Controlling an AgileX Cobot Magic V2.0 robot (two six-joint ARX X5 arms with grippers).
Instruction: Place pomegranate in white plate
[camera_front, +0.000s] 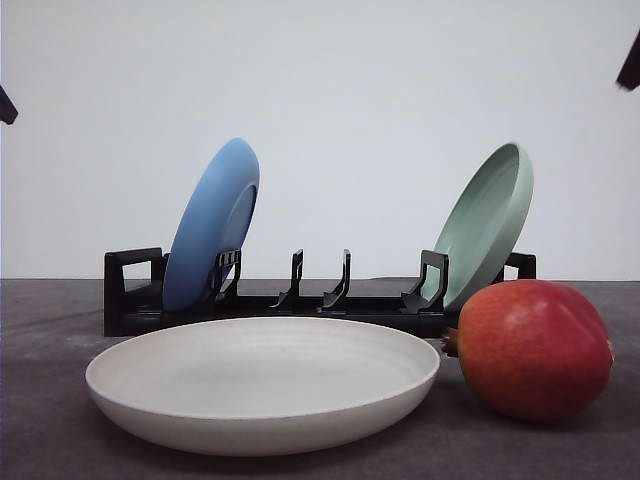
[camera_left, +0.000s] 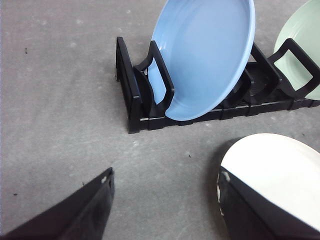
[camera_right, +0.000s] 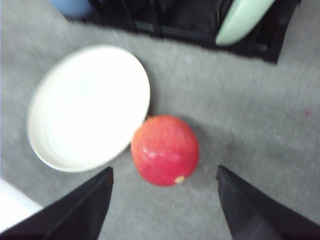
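Observation:
The pomegranate (camera_front: 533, 348) is red with a yellowish blush and lies on the grey table at the front right, just beside the white plate (camera_front: 262, 395). In the right wrist view the pomegranate (camera_right: 165, 150) sits on the table ahead of my open right gripper (camera_right: 165, 200), between the lines of its two black fingers (camera_right: 80, 210), touching or nearly touching the white plate's rim (camera_right: 135, 125). My left gripper (camera_left: 165, 205) is open over bare table, one finger (camera_left: 250, 210) overlapping the white plate's edge (camera_left: 280, 170). Nothing is held.
A black dish rack (camera_front: 300, 300) stands behind the white plate, holding a tilted blue plate (camera_front: 212, 225) on its left and a tilted pale green plate (camera_front: 485, 222) on its right. Grey table (camera_left: 60, 100) stretches to the rack's left.

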